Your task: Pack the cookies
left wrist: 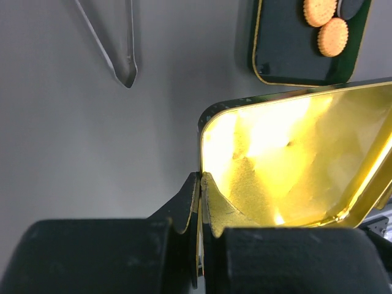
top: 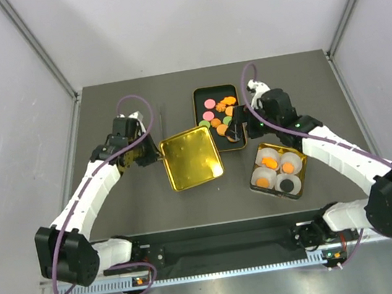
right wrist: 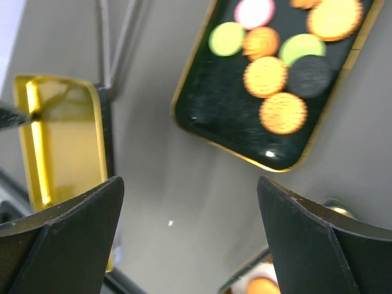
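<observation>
- Cookies: orange, pink, green and black discs lie loose in a black tray at the middle of the tabletop's far edge. More sit in white paper cups inside a gold tin toward the near right corner.
- Left jaws: clamped tight on the left rim of a shallow gold pan at mid-tabletop, just beside the black tray.
- Right jaws: spread wide with nothing between them, above the black tray's near end.

Top view overhead, far; wrist views close, share gold lid.
</observation>
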### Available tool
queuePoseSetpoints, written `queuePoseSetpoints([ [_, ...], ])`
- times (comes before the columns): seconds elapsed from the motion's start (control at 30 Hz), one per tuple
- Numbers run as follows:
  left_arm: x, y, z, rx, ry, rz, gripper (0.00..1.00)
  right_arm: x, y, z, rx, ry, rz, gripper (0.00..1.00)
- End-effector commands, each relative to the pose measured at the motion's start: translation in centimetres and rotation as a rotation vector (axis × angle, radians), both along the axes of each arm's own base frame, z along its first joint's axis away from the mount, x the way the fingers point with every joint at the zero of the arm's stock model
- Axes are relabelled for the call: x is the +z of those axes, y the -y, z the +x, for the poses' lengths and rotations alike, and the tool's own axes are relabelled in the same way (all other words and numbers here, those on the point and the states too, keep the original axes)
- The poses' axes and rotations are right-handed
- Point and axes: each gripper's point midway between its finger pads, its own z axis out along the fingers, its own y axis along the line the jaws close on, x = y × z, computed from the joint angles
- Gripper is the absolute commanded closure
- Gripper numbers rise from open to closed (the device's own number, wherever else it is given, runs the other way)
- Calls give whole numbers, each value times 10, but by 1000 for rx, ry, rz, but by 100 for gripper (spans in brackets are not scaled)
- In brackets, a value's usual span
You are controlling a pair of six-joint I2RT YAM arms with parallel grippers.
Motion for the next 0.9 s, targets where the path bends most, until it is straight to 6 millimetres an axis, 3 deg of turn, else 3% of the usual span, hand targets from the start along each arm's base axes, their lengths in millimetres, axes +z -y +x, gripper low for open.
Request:
queuePoseSetpoints([
  [0.0,28,9,7,-31,68,-46,100,40,-34,-1,97,83,114,10],
  [0.37,49,22,19,-63,120,-98,100,47,-70,-15,204,58,211,10],
  [0.6,60,39,18,-103,156,-131,100,49,-96,-11,239,33,254,12],
  [0.73,60,56,12,-150,186,-100,100,49,-106,-10,255,2,290,27],
  [0.77,61,54,16,-133,206,-78,100,50,-107,-10,260,-1,293,40],
  [0.8,61,55,16,-136,213,-71,100,50,-106,-10,256,-1,293,48],
  [0.83,62,54,16,-142,227,-66,100,51,-106,-11,255,2,294,63],
  [0.87,64,53,20,-134,254,-61,97,50,-106,-10,252,1,293,70],
])
